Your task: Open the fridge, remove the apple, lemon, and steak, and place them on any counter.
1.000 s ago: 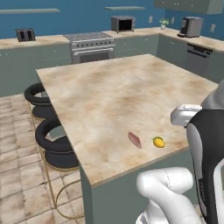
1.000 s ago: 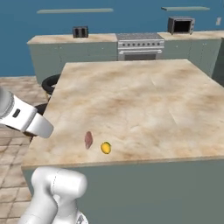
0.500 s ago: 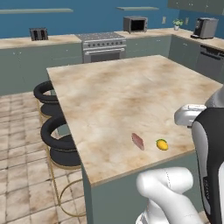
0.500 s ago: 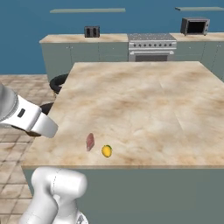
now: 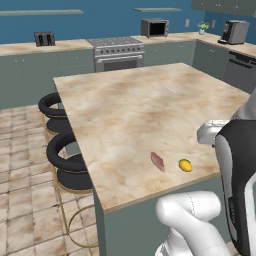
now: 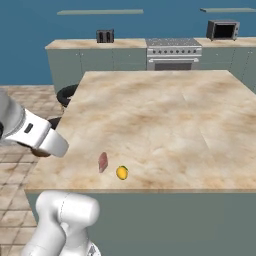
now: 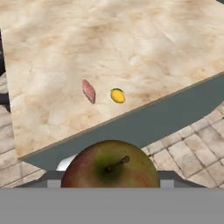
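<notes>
since a second ago the base cameras have shifted, so the whole kitchen sits differently in both base views, while the steak (image 5: pixel 157 161) and lemon (image 5: pixel 185 165) lie as before near the front edge of the beige marbled stone counter (image 5: pixel 135 105). in the hand view the round, glossy reddish-green apple (image 7: pixel 110 166), its stem facing the camera, sits in the tool (image 7: pixel 110 181), whose jaws stand part open around it, off the counter's edge above the tiled floor (image 7: pixel 192 144). flat pinkish steak's long axis runs roughly away from that edge; the small yellow oval lemon lies just beside it, not touching
</notes>
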{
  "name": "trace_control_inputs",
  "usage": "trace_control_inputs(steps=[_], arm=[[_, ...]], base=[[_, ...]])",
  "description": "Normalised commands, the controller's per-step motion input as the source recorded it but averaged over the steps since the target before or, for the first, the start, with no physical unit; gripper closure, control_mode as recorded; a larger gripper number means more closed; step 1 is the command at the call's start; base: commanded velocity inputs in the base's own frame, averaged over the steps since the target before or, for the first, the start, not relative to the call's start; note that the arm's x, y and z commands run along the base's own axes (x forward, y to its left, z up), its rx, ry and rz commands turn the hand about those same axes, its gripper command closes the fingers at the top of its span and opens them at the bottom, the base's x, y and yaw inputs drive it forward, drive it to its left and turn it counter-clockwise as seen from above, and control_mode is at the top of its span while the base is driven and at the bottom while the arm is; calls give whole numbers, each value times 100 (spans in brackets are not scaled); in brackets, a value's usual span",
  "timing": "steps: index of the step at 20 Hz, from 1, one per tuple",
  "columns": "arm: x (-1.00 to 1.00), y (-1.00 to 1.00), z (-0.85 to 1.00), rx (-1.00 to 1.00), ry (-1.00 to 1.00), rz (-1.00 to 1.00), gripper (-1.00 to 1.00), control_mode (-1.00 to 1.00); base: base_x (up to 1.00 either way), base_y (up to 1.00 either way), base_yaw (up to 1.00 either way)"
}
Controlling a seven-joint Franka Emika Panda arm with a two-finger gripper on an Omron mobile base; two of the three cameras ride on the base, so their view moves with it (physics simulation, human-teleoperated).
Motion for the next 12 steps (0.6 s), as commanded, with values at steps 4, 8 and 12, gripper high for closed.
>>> trace_control_inputs(steps=[4,8,12], arm=[[90,2,-70,0,44,27,100,-100],[99,43,-86,-1,46,35,100,-100],[99,46,-98,0,31,32,100,-100]], base=[[0,0,0],[0,0,0],[0,0,0]])
